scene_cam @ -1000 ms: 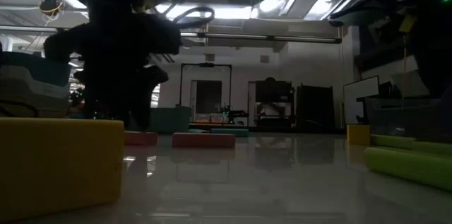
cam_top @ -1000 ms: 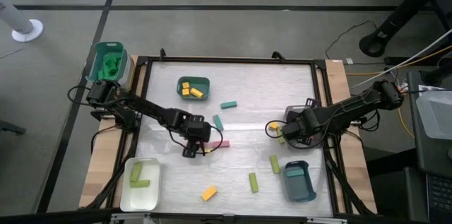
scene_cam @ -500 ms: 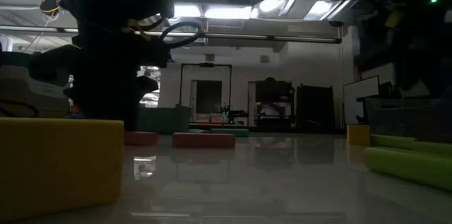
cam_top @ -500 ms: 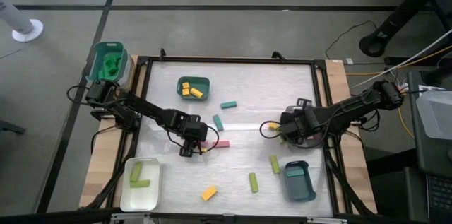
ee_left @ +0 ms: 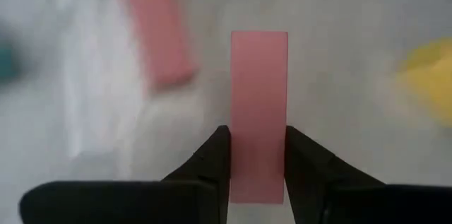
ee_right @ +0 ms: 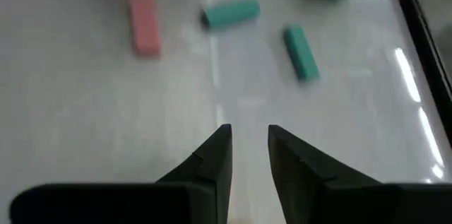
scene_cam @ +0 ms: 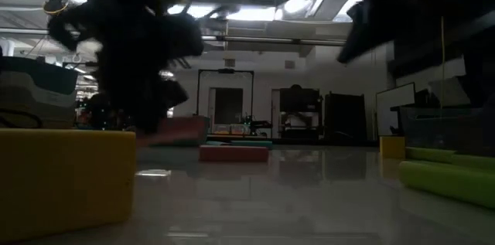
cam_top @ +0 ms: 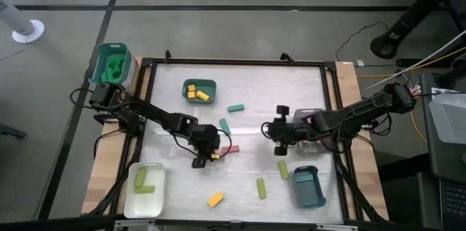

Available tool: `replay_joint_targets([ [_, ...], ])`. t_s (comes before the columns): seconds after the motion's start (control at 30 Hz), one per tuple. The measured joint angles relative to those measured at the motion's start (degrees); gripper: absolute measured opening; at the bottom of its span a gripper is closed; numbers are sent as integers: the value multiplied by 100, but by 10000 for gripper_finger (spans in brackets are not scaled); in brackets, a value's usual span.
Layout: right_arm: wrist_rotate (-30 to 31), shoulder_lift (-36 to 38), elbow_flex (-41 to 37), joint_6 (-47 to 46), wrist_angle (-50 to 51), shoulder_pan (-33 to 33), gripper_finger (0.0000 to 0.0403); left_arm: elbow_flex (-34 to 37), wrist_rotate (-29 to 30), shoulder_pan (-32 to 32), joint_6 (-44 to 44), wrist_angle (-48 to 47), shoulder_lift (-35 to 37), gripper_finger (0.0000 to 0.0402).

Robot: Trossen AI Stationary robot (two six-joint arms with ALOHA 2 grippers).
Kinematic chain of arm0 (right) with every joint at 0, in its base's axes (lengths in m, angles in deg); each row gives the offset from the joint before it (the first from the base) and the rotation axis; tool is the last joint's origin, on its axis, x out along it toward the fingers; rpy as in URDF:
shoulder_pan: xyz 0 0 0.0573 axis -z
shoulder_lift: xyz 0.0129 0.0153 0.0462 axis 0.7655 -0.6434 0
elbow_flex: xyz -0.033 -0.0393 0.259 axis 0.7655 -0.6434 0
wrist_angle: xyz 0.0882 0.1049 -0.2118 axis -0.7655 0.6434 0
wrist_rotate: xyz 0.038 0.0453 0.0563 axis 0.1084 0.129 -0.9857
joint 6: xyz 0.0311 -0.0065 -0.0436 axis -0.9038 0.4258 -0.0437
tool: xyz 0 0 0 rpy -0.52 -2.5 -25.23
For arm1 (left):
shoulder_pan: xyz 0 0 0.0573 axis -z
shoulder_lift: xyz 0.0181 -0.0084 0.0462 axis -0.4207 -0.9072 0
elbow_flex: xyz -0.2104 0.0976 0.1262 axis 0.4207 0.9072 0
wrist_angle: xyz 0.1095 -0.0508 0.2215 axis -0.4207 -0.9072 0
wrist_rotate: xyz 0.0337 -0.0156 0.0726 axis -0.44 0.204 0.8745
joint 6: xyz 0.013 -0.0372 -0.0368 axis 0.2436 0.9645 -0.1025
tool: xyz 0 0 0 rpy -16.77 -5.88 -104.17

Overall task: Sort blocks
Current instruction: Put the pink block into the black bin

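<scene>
My left gripper (cam_top: 206,152) (ee_left: 258,136) stands at the table's middle, shut on a pink block (ee_left: 258,111). A second pink block (cam_top: 229,149) lies flat on the table beside it. My right gripper (cam_top: 279,130) (ee_right: 248,136) hovers right of centre with its fingers nearly together, and no block is held between them. Loose on the table lie two teal blocks (cam_top: 235,108) (cam_top: 225,126), two lime blocks (cam_top: 282,169) (cam_top: 261,187) and a yellow block (cam_top: 215,199). My left gripper pinches the pink block's two long sides (ee_left: 258,160) between its two fingers, near one end, so the block runs on past the fingertips. In the low view the block (scene_cam: 182,131) is tilted and clear of the table. My right gripper is part open and empty.
A green tray (cam_top: 199,91) with yellow blocks sits far left of centre. A white tray (cam_top: 144,189) with lime blocks is at the near left and a blue-grey tray (cam_top: 306,186) at the near right. A green tub (cam_top: 111,63) stands off the far left corner. A black frame (cam_top: 233,61) rims the table.
My left gripper has shut on the pink block and raised it off the table, tilting it. The other pink block has been nudged slightly to the right. My right gripper has moved toward the table's left edge, its fingers unchanged.
</scene>
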Motion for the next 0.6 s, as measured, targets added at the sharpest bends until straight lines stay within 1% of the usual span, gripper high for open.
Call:
replay_joint_targets([
  [0.13,-271,1,0,504,-513,0,95,-2,-673,-9,173,953,2,89],
  [0.27,-396,-1,0,970,-718,0,98,-4,-1017,-42,240,1549,2,91],
  [0.37,-488,-1,0,1175,-917,0,113,-4,-1070,-141,261,1798,4,87],
  [0.47,-608,-61,0,1402,-1229,0,139,-4,-1069,-267,266,2052,4,89],
  [0.6,-1221,-206,4,1849,-1756,0,168,-8,-1083,-460,347,2503,13,92],
])
